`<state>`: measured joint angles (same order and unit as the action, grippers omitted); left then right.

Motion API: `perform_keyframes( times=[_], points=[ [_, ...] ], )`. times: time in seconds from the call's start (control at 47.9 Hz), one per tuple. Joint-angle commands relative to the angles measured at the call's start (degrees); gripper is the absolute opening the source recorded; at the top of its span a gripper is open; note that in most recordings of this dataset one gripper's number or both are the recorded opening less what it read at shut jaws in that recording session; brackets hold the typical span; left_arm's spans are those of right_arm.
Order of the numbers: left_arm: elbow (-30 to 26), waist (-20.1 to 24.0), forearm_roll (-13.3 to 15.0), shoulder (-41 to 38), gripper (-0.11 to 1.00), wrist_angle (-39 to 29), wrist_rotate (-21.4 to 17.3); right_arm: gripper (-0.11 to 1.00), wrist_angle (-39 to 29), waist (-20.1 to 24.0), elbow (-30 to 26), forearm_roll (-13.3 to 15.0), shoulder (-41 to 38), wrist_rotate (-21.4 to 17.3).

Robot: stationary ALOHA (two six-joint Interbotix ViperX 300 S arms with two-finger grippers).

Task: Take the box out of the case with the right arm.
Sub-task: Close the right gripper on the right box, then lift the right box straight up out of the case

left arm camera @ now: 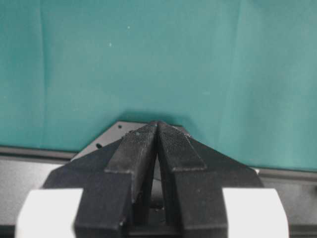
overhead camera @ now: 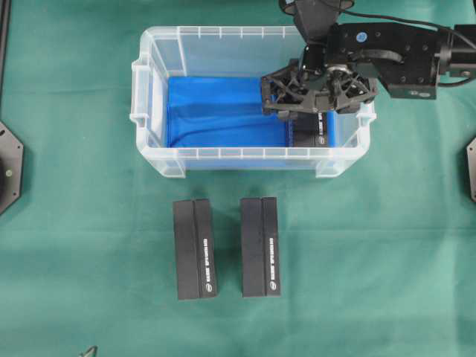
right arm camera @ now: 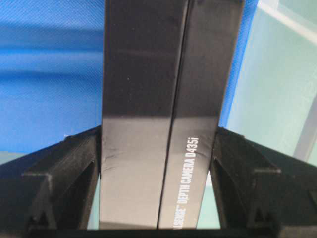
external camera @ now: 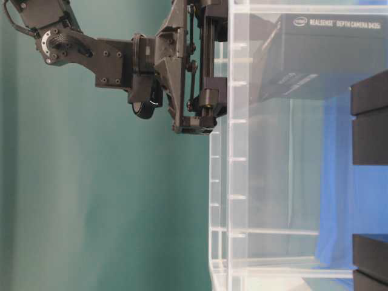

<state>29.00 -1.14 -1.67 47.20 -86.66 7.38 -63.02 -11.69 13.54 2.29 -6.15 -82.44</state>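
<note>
Overhead: the right claw [overhead camera: 318, 93] hangs inside the case [overhead camera: 159, 161] at its right end, straddling the last box [overhead camera: 315, 134], which lies on the blue lining against the right wall. Two more boxes [overhead camera: 195, 248] lie on the green surface [overhead camera: 89, 245] in front of the case. The risk here is the tight corner: a lift that drifts right could catch the box or the claw on the ribbed rim and drag the light case along.

Table level: the right arm [external camera: 115, 60] reaches over the case wall, and the box [external camera: 321, 54] shows through the clear plastic with its printed side visible. The claw's tips are lost behind the wall, so depth of reach cannot be judged; a shallow hold would likely let the box tip out on the way up.

Left wrist: the left claw [left arm camera: 157, 148] is pressed together, empty, parked over bare green cloth and well apart from the action.

Right wrist: the box [right arm camera: 163, 114] fills the gap between the right claw's fingers [right arm camera: 64, 173], which flank both long sides closely. Whether they are pinching it or just beside it cannot be told from here. The box is smooth and glossy, so a lift begun before the fingers bite would probably let it slip or twist back onto the lining.
</note>
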Motion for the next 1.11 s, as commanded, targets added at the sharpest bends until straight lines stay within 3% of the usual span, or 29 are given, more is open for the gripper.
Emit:
perform_keyframes(
  times=[0.0,0.48,1.085],
  points=[
    [-0.62,-0.09,-0.18,-0.35,0.00,0.26,0.00,0.65,-0.09,0.18,-1.23,-0.09,0.62,0.18],
    [-0.62,-0.09,-0.18,-0.35,0.00,0.18,-0.09,0.65,-1.49,0.53,-2.46,-0.09,1.23,0.09],
    [-0.62,-0.09,-0.18,-0.18,0.00,0.26,-0.09,0.65,-16.44,0.53,-13.54,2.20,4.66,0.18]
  ],
)
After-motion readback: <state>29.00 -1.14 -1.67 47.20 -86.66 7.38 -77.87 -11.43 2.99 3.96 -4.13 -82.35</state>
